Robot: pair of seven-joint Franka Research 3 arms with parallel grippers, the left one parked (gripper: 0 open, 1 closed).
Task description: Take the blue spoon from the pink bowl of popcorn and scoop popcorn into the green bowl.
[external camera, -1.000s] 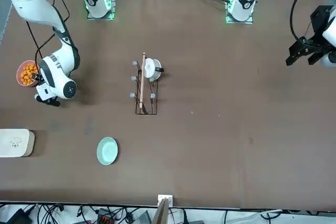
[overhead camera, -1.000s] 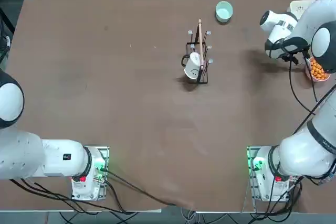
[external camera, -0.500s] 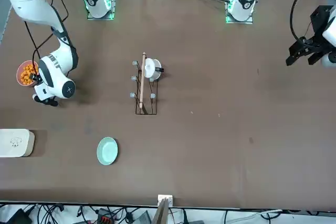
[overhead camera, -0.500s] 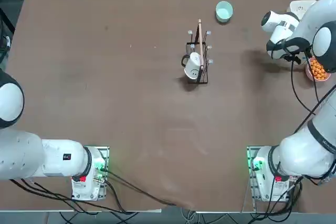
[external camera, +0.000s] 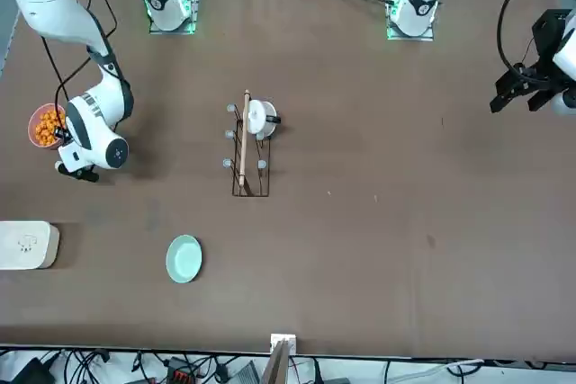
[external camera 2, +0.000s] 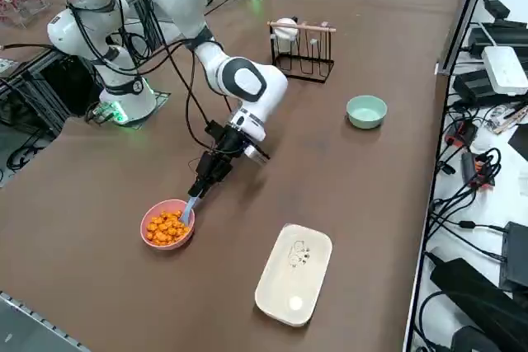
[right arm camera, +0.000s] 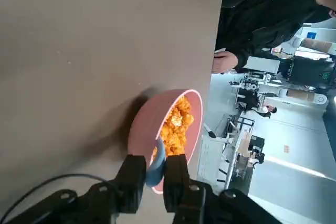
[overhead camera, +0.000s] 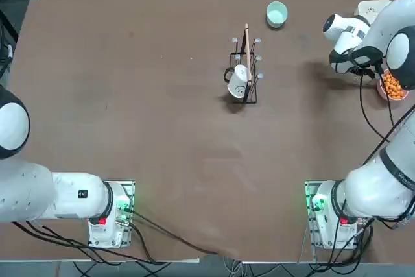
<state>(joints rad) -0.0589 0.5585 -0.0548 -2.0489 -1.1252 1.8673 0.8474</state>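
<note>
Brown table, big and mostly bare. Pink bowl near the right edge, full of orange popcorn. Blue spoon sticking up out of that bowl, handle leaning over the rim toward the arm, scoop end down in the pile. Right gripper just above the bowl, fingers pinched narrow on the spoon handle, one on each side, as seen in the wrist view, where the blue spoon sits between them in front of the pink bowl and popcorn.

Long way to go next. Green bowl well apart from the pink one, farther out on the table and more toward its middle, past the cream box. From above, green bowl up and off to the left of the right gripper, with the wire rack off to the side and not in the way. Spoon probably needs to dip, lift level, then travel that way without tipping.
</note>
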